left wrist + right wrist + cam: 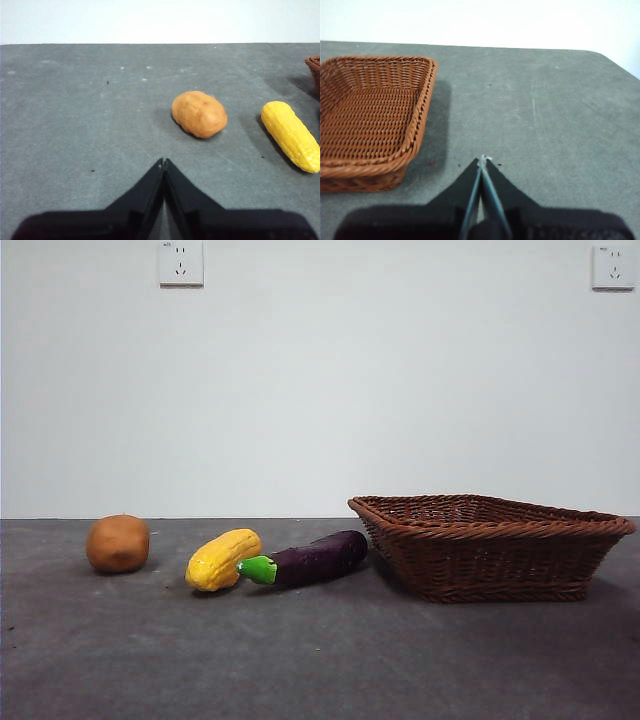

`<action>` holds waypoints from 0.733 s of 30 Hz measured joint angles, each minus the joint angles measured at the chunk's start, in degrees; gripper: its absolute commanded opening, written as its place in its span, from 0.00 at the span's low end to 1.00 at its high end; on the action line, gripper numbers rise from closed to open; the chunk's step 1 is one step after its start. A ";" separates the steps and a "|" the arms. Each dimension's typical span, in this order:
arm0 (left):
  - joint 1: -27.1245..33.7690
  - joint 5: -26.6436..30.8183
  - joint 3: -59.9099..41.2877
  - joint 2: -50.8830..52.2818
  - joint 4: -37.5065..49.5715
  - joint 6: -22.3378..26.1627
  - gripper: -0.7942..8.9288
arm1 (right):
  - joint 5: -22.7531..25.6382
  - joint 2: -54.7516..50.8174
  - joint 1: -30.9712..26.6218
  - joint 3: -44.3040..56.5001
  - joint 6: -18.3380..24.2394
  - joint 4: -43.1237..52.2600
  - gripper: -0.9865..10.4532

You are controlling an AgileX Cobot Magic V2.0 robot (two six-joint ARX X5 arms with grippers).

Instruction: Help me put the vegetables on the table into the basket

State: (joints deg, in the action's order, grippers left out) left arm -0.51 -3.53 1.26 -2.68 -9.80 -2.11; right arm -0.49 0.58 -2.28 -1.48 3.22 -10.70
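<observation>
Showing the starting condition, the front view has all three vegetables lying on the surface (320,660) and none in the basket (490,545). The potato (118,543) sits far left, well apart from the corn cob (223,559). The eggplant (312,559) lies just right of the corn, its green stem close to or touching the cob, its far end near the basket's left wall. No arm appears in this view.

Left wrist view: the left gripper (163,162) hovers with fingers clenched together, holding nothing. The potato (199,114) lies nearest ahead, the corn cob (291,135) beside it, and a corner of the basket (314,67) shows at the frame edge.

Right wrist view: the right gripper (482,161) is likewise clenched and empty, beside the basket (372,165), whose visible interior holds nothing.

Judged progress: no vegetable placed; three transfers remain.
</observation>
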 measured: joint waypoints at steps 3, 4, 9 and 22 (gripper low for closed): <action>0.00 0.00 0.00 0.00 0.02 0.00 0.08 | 0.00 0.00 0.02 0.00 -3.10 0.00 0.09; 0.00 -0.02 0.00 0.00 0.02 0.00 0.08 | 0.00 0.00 0.00 0.00 -4.61 0.00 0.09; 0.00 0.00 0.00 -0.07 0.02 0.00 0.08 | 0.00 0.00 0.00 0.00 -13.20 0.09 0.08; 0.00 1.51 0.74 -1.75 1.95 -0.11 0.08 | 0.74 2.43 0.00 -4.31 -23.63 6.21 0.08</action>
State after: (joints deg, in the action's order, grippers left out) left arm -0.51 -2.02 2.00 -4.43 -7.86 -2.22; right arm 0.25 3.01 -2.28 -5.78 -20.40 -4.49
